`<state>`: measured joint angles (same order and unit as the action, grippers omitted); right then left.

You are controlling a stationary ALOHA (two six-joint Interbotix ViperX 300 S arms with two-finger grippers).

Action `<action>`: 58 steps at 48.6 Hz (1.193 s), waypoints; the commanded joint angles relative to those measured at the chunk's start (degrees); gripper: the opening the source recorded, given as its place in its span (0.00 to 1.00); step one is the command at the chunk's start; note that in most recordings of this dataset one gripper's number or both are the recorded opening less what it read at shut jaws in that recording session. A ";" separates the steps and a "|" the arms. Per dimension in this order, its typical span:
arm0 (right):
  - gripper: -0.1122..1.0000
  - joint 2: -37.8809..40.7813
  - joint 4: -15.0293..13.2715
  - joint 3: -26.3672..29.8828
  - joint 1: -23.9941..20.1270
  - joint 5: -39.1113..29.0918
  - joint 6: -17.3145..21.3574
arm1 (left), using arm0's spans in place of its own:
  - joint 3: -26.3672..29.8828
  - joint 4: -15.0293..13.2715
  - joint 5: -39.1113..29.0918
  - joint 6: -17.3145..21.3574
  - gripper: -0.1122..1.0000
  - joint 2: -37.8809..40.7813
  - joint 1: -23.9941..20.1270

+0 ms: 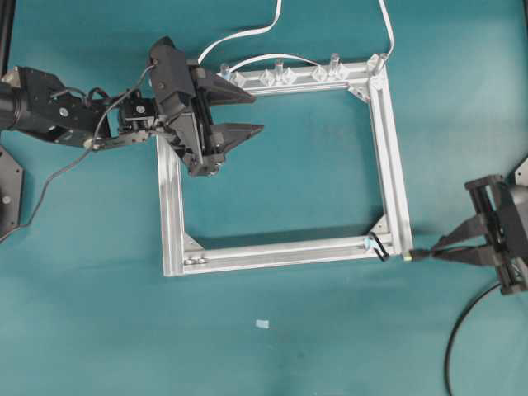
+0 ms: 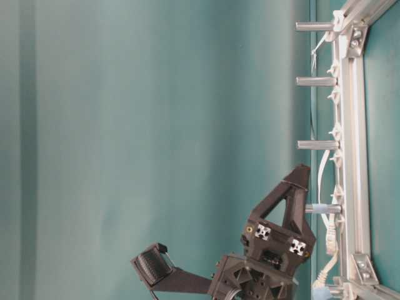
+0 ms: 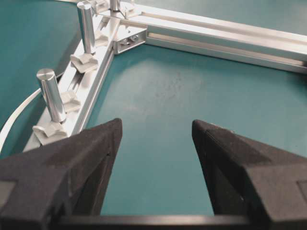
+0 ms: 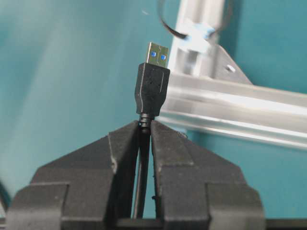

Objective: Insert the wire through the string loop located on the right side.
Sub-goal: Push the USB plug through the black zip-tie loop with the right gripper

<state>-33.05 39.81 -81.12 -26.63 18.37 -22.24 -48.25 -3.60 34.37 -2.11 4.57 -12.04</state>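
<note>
Approach is judged to be the step in hand: the wire [image 4: 142, 158] is clamped just behind its USB plug [image 4: 152, 88] in the right gripper [image 1: 450, 245], with the plug held just right of the aluminium frame [image 1: 392, 165]. The string loop [image 1: 379, 245] hangs at the frame's near right corner, so careful alignment is called for next. The left gripper [image 1: 239, 111] is held wide apart and empty over the far left corner; no containers are seen.

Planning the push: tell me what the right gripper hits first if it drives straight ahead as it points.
Probably the aluminium frame at its corner: the right gripper points the wire plug at it, with the string loop just beyond. Depth is unclear.
</note>
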 commanded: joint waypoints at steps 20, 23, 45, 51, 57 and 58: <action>0.20 0.00 -0.53 0.09 4.48 0.53 -0.26 | 0.70 0.00 0.26 -0.44 0.69 -1.67 0.18; 0.20 0.00 -0.88 0.18 4.48 0.44 -0.26 | 0.79 0.00 0.35 -0.44 0.69 -1.67 0.18; 0.20 0.00 -1.41 0.26 4.48 0.18 -0.26 | 0.70 0.00 0.26 -0.44 0.70 -1.67 0.35; 0.20 0.00 -1.41 0.26 4.48 0.18 -0.26 | 0.70 0.00 0.26 -0.44 0.69 -1.67 0.35; 0.19 0.00 -1.41 0.35 4.48 0.18 -0.26 | 0.79 0.09 0.26 -0.44 0.69 -1.67 0.35; 0.20 0.00 -1.32 0.35 4.48 0.18 -0.26 | 0.79 0.09 0.26 -0.44 0.69 -1.67 0.35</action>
<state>-33.05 38.58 -81.65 -22.24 18.28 -22.41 -48.34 -3.69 34.45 -2.20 4.66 -11.87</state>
